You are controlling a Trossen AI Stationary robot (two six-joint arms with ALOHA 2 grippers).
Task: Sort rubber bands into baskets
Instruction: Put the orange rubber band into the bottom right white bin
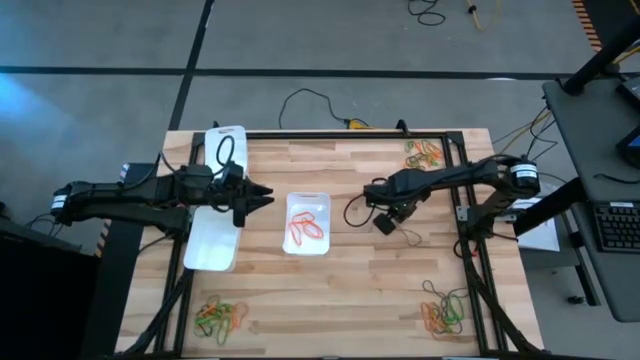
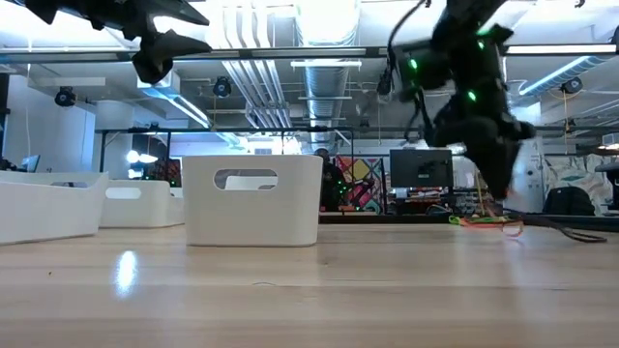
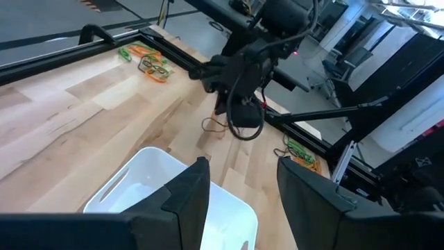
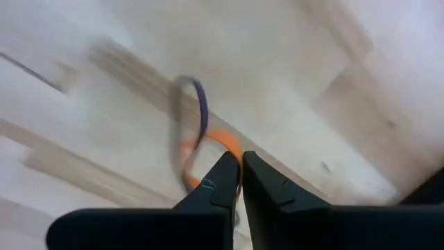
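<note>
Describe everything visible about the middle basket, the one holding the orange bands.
The middle basket is a small, shallow, white translucent plastic tray, rectangular with rounded corners. It rests flat and upright on the wooden table, near the centre, lying between the left gripper and the right gripper, neither touching it. The low view shows a slot handle cut in its end wall. Inside lie several orange rubber bands, loosely overlapped. No other basket touches it.

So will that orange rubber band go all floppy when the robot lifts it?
Probably yes. The orange band in the right gripper is thin and already bends in a loose curve, so it should dangle. It looks very light. It may be springy, so it could slip out of the shut fingers.
</note>
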